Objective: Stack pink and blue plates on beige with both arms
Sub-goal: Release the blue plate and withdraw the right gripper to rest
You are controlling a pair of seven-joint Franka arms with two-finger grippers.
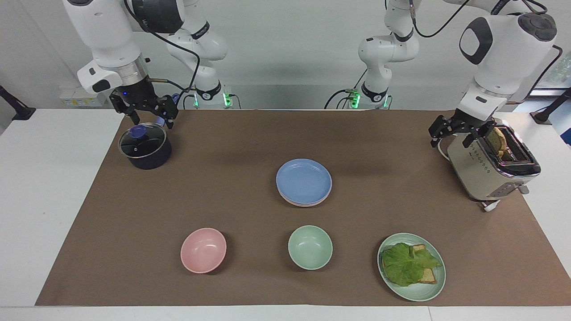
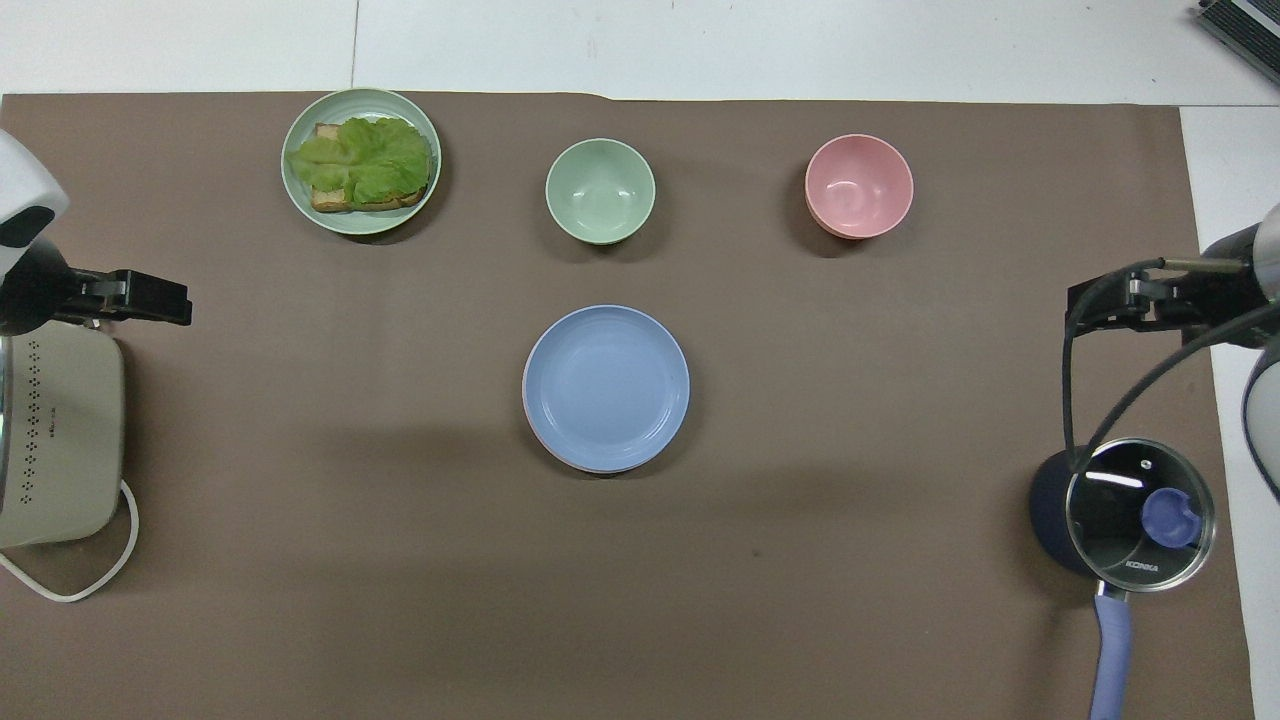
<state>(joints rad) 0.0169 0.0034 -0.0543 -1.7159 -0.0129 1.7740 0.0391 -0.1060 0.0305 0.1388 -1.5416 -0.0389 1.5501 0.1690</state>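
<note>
Flanking plate stack [image 1: 304, 183]: pot [image 1: 144, 147], toaster [image 1: 493, 167] (w/ bread), bowls nearby

Even, bright overhead light; soft, faint shadows fall on the brown mat [image 1: 223, 187], small glare marks the pot lid [image 2: 1138, 512], and both views are sharp throughout.

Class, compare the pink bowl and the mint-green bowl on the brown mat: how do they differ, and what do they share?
Colour: the pink bowl is pale pink, the mint-green bowl pale green.
Place: the pink bowl sits toward the right arm's end of the table; the mint-green bowl sits mid-table, next to the blue plate, farther from the robots than it.
Shared: both are round, upright and empty.
</note>
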